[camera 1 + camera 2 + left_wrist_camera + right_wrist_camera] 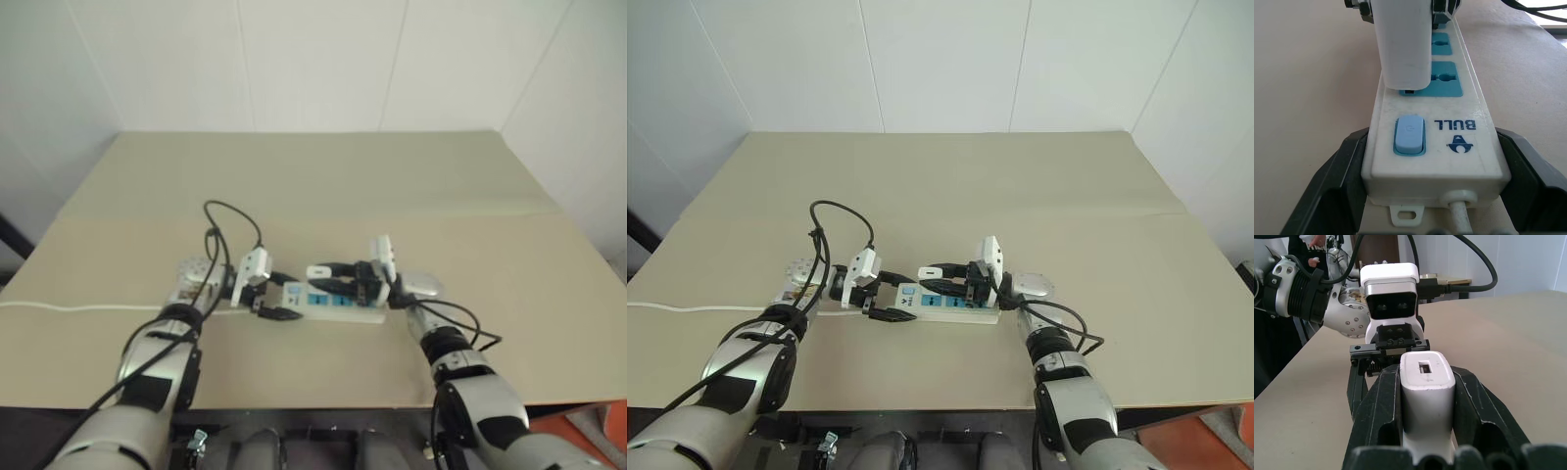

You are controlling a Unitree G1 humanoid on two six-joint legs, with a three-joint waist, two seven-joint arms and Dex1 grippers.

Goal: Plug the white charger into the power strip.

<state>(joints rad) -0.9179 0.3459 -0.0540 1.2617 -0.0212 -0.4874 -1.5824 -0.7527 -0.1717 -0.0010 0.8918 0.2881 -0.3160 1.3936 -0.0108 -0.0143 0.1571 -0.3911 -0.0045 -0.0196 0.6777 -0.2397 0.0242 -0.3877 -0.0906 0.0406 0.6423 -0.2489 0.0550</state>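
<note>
Left wrist view: white charger (1403, 46) sitting over power strip (1432, 161).
Left gripper (1432, 196) is clamping the strip end; right gripper (1427, 404) is pinching the charger, hiding its prongs.

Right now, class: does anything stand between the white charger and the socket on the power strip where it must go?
Nothing visible does. The right gripper holds the white charger right at a blue socket of the power strip, which the left gripper clamps at its switch end.
</note>
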